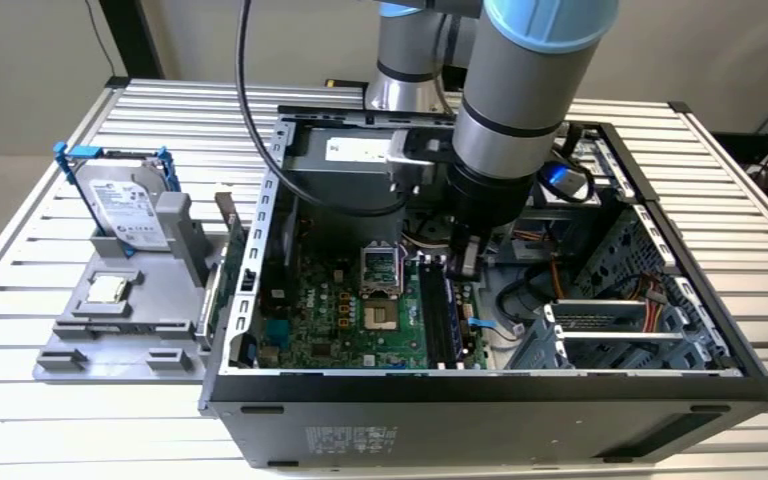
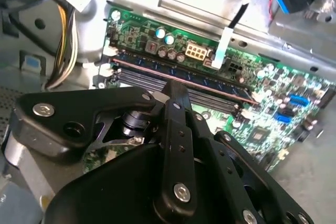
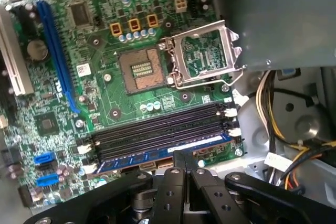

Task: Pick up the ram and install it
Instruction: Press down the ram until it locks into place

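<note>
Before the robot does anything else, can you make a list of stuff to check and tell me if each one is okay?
1. Ram lying in the outermost memory slot, lined up along it: ok.
2. Ram pushed fully down: cannot tell.
3. White latches at the slot ends closed: cannot tell.
4. Gripper right above the ram: ok.
5. Yellow cables away from the slots: ok.
6. Processor socket lid open, nothing dropped in it: ok.

Claw (image 3: 181,157) tips hide part of ram (image 3: 157,153); can't tell if touching.
</note>
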### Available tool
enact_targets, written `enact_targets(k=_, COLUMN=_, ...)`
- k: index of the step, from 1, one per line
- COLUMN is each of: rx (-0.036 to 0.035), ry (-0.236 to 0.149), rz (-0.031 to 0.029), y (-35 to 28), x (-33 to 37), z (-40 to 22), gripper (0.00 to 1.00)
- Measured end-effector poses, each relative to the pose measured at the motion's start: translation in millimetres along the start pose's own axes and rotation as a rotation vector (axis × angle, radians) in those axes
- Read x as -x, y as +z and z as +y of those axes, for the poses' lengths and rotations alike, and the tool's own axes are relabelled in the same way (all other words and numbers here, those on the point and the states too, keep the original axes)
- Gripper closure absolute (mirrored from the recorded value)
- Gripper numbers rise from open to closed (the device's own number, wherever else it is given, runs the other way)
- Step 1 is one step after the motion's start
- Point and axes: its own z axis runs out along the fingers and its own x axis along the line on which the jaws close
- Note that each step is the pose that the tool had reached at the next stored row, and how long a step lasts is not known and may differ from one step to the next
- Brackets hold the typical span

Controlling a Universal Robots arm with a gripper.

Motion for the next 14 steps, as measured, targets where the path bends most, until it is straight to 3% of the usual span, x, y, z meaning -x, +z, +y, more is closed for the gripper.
enact_targets(k=5, rx=0.0054, ry=-0.061, rz=0.0006, y=1.4, x=-0.6, z=-0.1, gripper=1.0)
enact_targets(k=14, rx=0.0078, ry=-0.109, rz=0.0026, y=4.3, x=-5.4, z=-1.3, gripper=1.0)
